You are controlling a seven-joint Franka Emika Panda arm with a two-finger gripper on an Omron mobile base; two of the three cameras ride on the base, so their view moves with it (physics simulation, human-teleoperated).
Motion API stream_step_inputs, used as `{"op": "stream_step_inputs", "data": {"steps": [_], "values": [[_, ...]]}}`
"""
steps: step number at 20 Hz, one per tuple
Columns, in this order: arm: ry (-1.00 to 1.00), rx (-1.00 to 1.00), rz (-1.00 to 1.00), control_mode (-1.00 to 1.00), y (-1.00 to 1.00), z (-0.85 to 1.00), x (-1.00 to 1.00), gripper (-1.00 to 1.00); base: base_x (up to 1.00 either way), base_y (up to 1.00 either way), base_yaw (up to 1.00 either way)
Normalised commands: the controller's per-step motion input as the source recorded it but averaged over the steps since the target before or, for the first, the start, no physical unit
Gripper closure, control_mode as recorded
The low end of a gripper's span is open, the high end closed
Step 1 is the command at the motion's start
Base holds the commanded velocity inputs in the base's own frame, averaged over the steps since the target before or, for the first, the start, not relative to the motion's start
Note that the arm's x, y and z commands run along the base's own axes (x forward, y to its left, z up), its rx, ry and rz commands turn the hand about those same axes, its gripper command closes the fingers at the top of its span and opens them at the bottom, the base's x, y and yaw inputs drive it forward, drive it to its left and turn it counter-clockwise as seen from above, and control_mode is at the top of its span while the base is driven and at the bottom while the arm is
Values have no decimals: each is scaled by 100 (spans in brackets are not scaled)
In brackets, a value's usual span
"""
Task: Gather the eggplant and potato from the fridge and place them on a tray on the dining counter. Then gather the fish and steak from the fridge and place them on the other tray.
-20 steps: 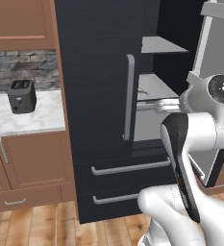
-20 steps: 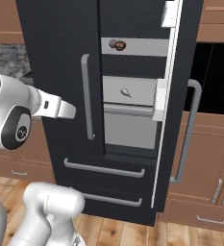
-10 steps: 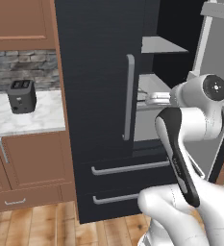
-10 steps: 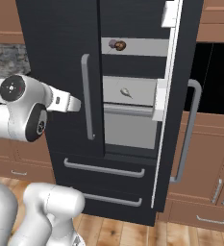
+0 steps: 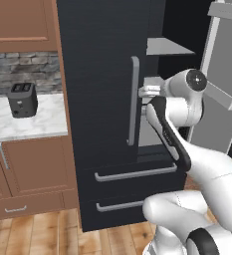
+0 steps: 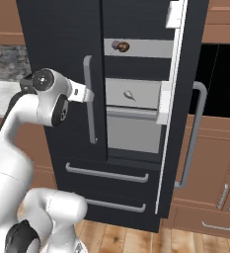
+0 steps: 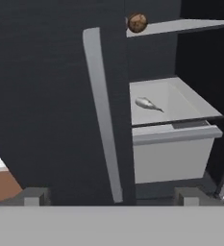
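The black fridge point(image 5: 97, 74) has its left door shut and its right door point(image 5: 222, 74) swung wide. The small silvery fish point(image 7: 148, 104) lies on a shelf above a pale grey bin inside, also seen as the fish point(image 6: 129, 94). On the shelf above sits a round brown item point(image 7: 137, 22); I cannot tell whether it is the potato or the steak. My gripper point(image 7: 111, 197) is open and empty, held in front of the left door's silver handle point(image 6: 89, 106), short of the bin. The gripper point(image 6: 90, 94) points at the fridge opening. Eggplant, trays and dining counter are out of view.
A black toaster point(image 5: 23, 99) stands on the marble wall counter left of the fridge, with wood cabinets below. Two fridge drawers with bar handles point(image 5: 135, 173) sit under the doors. The open door's edge point(image 6: 172, 123) juts out beside a dark built-in appliance point(image 6: 225, 79).
The arm has swung in toward the fridge, bringing the hand from well back up close to the left door's handle. The jaws stayed open. The fish and the brown item have not moved.
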Motion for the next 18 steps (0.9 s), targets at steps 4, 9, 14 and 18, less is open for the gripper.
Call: {"op": "stream_step_inputs", "data": {"steps": [4,9,14,18], "values": [[0,0,0,-100,7,-15,100,-100,0,0,0],[0,0,0,-100,0,-20,100,-100,0,0,0],[0,0,1,-100,0,-26,100,-100,0,0,0],[0,0,1,-100,0,-26,100,-100,0,0,0]]}}
